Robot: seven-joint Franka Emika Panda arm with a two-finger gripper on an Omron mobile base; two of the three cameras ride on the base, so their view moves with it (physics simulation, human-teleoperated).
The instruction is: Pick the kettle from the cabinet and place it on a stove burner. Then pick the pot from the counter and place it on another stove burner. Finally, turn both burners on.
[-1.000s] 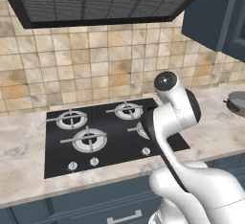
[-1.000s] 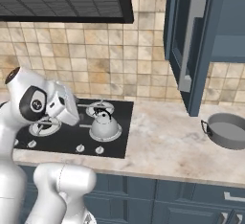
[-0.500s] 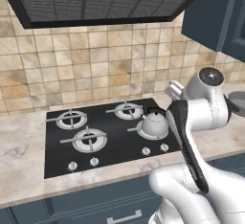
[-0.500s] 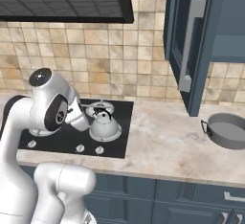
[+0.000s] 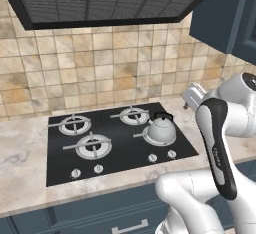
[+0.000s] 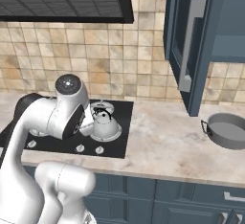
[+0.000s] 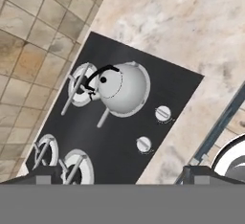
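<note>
Tan tiles back a beige marbled counter [image 6: 162,141] with a black glass cooktop [image 5: 117,150] let into it, under a dark hood. I see the kettle [image 5: 161,130] sitting on the front right burner, its black handle arched over the dome, which I take as the first placement done: it is centred on the ring so the flame would meet its base. I count four burners: the rear left burner [image 5: 76,124], the front left burner [image 5: 93,145], the rear right burner [image 5: 131,114] and the one under the kettle. Along the front edge I count four knobs, a left pair [image 5: 86,170] and a right pair [image 5: 162,155]. One pot [image 6: 229,131] rests on the counter well to the right, below the open cabinet [image 6: 210,41], whose door [image 6: 186,46] stands swung out, presumably because the kettle came from there. From the hand view, my gripper [image 7: 119,173] looks down on the kettle from well above, its dark tips wide apart with nothing between them. My judgement is that the pot is the next thing to fetch, and three burners lie free for it.
</note>
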